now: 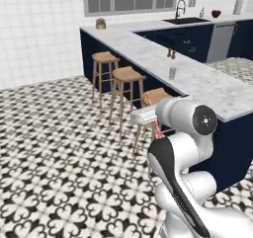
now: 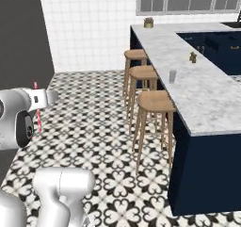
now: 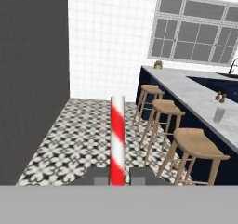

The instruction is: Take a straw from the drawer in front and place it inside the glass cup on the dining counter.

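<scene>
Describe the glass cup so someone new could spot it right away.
Find the long marble dining counter with three wooden stools along it. The glass cup stands alone near the stool-side edge; it's clear and greyish, unlike the two brown shakers farther back.

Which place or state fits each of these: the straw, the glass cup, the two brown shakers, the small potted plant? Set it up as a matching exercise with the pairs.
Things:
1. straw
2. glass cup
3. two brown shakers
4. small potted plant

Places or states:
A. at the far corner of the dining counter, under the window
B. clamped between the fingers of the end effector, pointing up in the hand view
C. alone on the marble near the stool side
D. on the marble beyond the cup, closer to the inner edge

Pairs: 1-B, 2-C, 3-D, 4-A
</scene>
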Robot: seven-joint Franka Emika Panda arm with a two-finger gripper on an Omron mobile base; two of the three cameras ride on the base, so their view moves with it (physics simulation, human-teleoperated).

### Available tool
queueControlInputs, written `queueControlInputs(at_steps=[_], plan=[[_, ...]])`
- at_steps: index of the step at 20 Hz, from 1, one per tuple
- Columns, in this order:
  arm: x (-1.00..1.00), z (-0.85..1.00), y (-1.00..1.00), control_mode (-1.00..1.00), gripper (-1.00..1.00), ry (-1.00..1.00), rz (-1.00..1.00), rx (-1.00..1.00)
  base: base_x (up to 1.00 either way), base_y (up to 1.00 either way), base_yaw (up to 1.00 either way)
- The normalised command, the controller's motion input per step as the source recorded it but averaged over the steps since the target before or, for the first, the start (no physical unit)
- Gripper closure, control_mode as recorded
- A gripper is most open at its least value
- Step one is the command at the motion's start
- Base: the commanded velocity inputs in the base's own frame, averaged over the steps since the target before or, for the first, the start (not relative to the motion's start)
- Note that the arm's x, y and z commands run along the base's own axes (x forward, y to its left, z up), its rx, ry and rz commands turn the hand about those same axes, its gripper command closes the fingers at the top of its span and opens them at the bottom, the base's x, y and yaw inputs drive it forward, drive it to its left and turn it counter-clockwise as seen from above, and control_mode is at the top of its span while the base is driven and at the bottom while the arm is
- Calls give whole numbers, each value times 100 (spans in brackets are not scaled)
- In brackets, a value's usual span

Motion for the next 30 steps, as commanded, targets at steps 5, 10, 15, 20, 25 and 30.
queueControlInputs(at_steps=[5,10,15,20,25,30], plan=[[0,0,0,100,100,0,0,0,59,75,-48],[0,0,0,100,100,0,0,0,59,77,-49],[0,0,0,100,100,0,0,0,55,71,-51],[0,0,0,100,100,0,0,0,53,65,-51],[0,0,0,100,100,0,0,0,39,66,-53],[0,0,0,100,100,0,0,0,20,65,-55]])
